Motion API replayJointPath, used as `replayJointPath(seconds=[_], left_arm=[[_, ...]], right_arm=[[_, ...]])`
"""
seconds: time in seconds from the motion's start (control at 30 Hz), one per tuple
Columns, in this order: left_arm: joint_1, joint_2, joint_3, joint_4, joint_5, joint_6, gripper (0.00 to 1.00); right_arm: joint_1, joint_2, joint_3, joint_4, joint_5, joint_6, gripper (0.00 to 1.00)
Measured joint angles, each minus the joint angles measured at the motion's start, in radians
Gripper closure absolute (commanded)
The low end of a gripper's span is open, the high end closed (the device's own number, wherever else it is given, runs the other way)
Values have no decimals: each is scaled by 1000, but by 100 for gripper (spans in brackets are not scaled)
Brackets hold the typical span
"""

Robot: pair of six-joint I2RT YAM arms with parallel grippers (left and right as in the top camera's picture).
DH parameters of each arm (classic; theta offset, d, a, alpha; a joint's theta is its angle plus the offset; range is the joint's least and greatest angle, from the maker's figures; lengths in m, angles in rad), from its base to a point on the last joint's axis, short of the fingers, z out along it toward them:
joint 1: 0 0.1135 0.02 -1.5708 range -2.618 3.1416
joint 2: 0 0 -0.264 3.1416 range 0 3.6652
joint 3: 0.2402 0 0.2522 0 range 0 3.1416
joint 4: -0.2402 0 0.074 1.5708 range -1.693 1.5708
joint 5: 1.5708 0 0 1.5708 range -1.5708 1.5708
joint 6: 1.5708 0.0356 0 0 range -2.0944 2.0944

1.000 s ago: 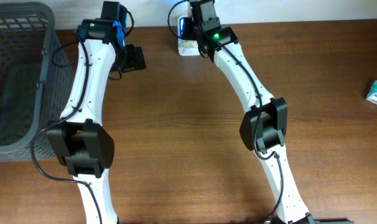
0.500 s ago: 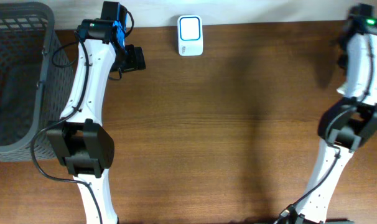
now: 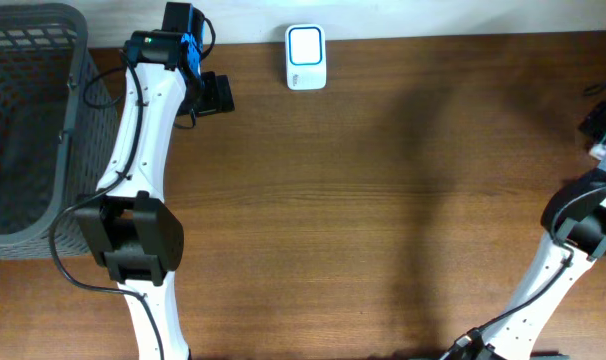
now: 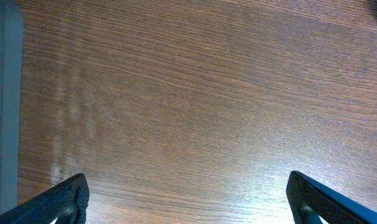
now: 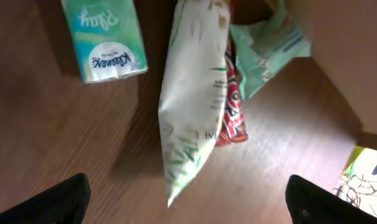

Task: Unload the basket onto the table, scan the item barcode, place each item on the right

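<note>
My right gripper (image 5: 188,202) hangs spread wide and empty, only its fingertips showing, over a blurred white pouch (image 5: 191,99) that overlaps a red packet (image 5: 234,109), with a Kleenex pack (image 5: 104,40) beside it; little of these shows from overhead. My left gripper (image 4: 188,199) gapes empty above bare table (image 4: 195,93) near the basket (image 4: 2,93); the scanner (image 3: 306,57) sits at the far edge.

Table (image 3: 383,200): brown wood grain, smooth, satin sheen with soft glare patches.
Basket (image 3: 33,12): grey plastic mesh, matt.
Scanner (image 3: 306,57): white plastic shell, glossy, pale blue face.
Left arm (image 3: 143,130): smooth white shells, semi-gloss; joints matt black plastic.
Tissue pack (image 5: 104,40): green-and-white plastic film, slick, slight glare.
White pouch (image 5: 191,93): crinkled, probably matt paper or film; right wrist view too blurred to say which.
Red packet (image 5: 234,115): glossy wrap.
Green packet (image 5: 269,50): thin creased film.
</note>
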Motion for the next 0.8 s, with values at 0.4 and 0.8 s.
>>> replayJointPath(seconds=[0.4,0.8], left_arm=[[0,0,0,0,0,0,1],[0,0,0,0,0,0,1]], right_arm=[[385,-755,-39,-126,-221,-61,1],[850,-1197,-536,-129,-427,-74,1]])
